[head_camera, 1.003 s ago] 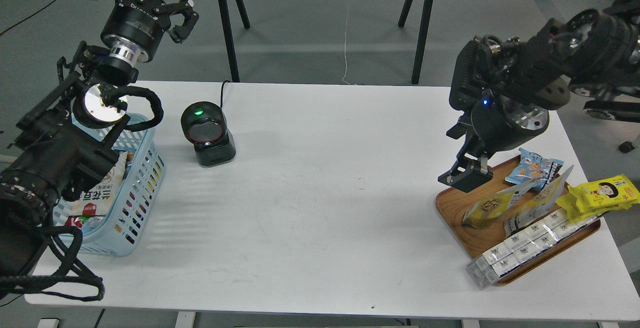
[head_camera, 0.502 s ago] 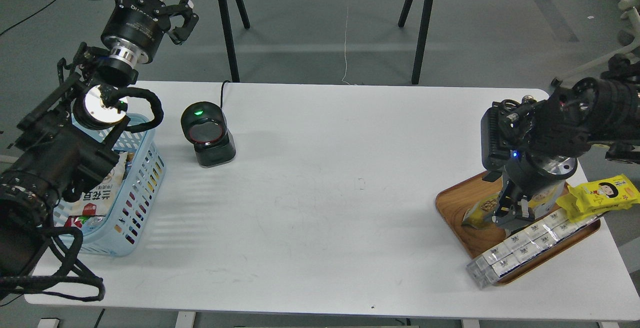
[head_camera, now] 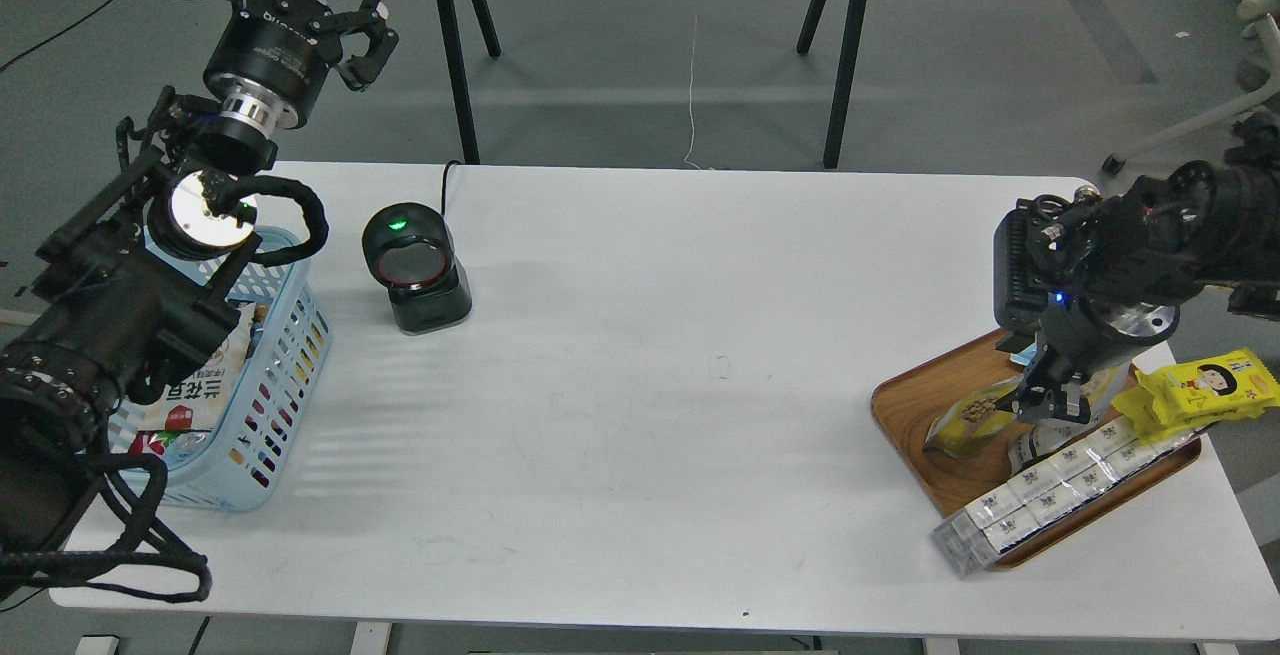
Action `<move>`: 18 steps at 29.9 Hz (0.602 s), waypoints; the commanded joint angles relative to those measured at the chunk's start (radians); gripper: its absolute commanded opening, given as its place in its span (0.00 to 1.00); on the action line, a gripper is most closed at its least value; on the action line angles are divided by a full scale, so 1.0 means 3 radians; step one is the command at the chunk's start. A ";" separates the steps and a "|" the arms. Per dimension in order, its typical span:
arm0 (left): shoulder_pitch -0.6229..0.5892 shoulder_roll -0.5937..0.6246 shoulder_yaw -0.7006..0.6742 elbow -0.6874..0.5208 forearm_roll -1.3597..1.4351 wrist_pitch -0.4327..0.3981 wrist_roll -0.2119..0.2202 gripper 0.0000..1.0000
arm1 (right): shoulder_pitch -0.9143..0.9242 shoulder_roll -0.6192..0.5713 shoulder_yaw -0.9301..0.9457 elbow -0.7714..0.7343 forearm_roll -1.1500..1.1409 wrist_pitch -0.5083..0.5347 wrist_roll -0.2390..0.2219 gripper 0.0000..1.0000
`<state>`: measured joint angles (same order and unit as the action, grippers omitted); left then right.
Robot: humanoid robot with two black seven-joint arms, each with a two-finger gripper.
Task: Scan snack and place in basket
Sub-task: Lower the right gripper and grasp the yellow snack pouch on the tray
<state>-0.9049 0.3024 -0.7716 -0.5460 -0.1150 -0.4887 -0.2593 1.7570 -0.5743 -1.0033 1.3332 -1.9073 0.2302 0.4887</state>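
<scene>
Head view. The right gripper (head_camera: 1052,405), at the end of the black right arm, points down into the brown wooden tray (head_camera: 905,415) and sits on the small yellow stand-up pouch with a round nut picture (head_camera: 968,415); its dark fingers overlap the pouch's right end, but whether they are clamped on it cannot be told. The pouch lies tilted on the tray, its left end free. Just right of the gripper rests a yellow packet with a cartoon face (head_camera: 1200,390), overhanging the tray rim. In front, a long clear-wrapped row of small white cartons (head_camera: 1050,495) lies diagonally across the tray, its near end projecting onto the desk.

The left gripper (head_camera: 362,30) is raised beyond the desk's far left corner, its two fingers spread apart and holding nothing. Below the left arm stands the light blue slotted plastic basket (head_camera: 285,405), at the desk's left edge, with printed packets inside. Beside it sits a black barcode scanner with a green light (head_camera: 410,270), its cable running to the rear edge.

The white desk (head_camera: 640,385) stands on a grey floor; black legs of another table (head_camera: 845,45) rise behind, with loose cables on the floor.
</scene>
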 commanded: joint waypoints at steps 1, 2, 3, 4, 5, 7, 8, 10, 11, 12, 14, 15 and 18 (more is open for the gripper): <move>0.0000 -0.0011 0.0000 0.0000 0.0000 0.0000 0.0000 1.00 | -0.0002 -0.0039 -0.0030 -0.0026 -0.0090 0.0005 0.0000 0.39; 0.0000 -0.0011 0.0000 0.0000 0.0000 0.0000 0.0000 1.00 | -0.0002 -0.0054 -0.0030 -0.0026 -0.0105 0.0005 0.0000 0.37; 0.0005 -0.0011 0.0000 0.0000 0.0000 0.0000 0.0000 1.00 | -0.0002 -0.0064 -0.0030 -0.0026 -0.0105 0.0005 0.0000 0.35; 0.0005 -0.0006 0.0000 0.0000 0.0000 0.0000 0.0000 1.00 | -0.0002 -0.0064 -0.0030 -0.0026 -0.0105 0.0005 0.0000 0.32; 0.0005 0.0004 0.0000 0.0000 0.0000 0.0000 0.0000 1.00 | -0.0002 -0.0064 -0.0030 -0.0026 -0.0105 0.0005 0.0000 0.26; 0.0005 0.0010 0.0000 0.0000 0.0000 0.0000 0.0000 1.00 | -0.0012 -0.0064 -0.0025 -0.0026 -0.0105 0.0000 0.0000 0.17; 0.0000 0.0015 0.0000 0.0000 0.0000 0.0000 0.0000 1.00 | -0.0012 -0.0064 -0.0020 -0.0026 -0.0105 0.0000 0.0000 0.14; 0.0000 0.0015 0.0000 0.0005 0.0000 0.0000 0.0000 1.00 | -0.0012 -0.0064 -0.0010 -0.0026 -0.0105 0.0000 0.0000 0.10; 0.0000 0.0015 0.0000 0.0005 0.0000 0.0000 0.0000 1.00 | -0.0012 -0.0059 -0.0005 -0.0021 -0.0105 0.0000 0.0000 0.08; 0.0000 0.0010 0.0000 0.0005 0.0000 0.0000 0.0000 1.00 | -0.0007 -0.0059 -0.0005 -0.0021 -0.0105 0.0000 0.0000 0.07; 0.0000 0.0005 0.0000 0.0005 0.0000 0.0000 0.0000 1.00 | -0.0007 -0.0064 -0.0005 -0.0021 -0.0105 0.0000 0.0000 0.02; 0.0000 0.0005 0.0000 0.0005 0.0000 0.0000 0.0000 1.00 | -0.0007 -0.0070 -0.0005 -0.0021 -0.0105 0.0000 0.0000 0.00; 0.0000 -0.0001 0.0000 0.0005 0.0000 0.0000 0.0000 1.00 | -0.0007 -0.0090 0.0000 -0.0016 -0.0100 -0.0010 0.0000 0.00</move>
<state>-0.9049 0.3033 -0.7716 -0.5446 -0.1150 -0.4887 -0.2593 1.7538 -0.5954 -1.0046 1.3265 -1.9389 0.2293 0.4887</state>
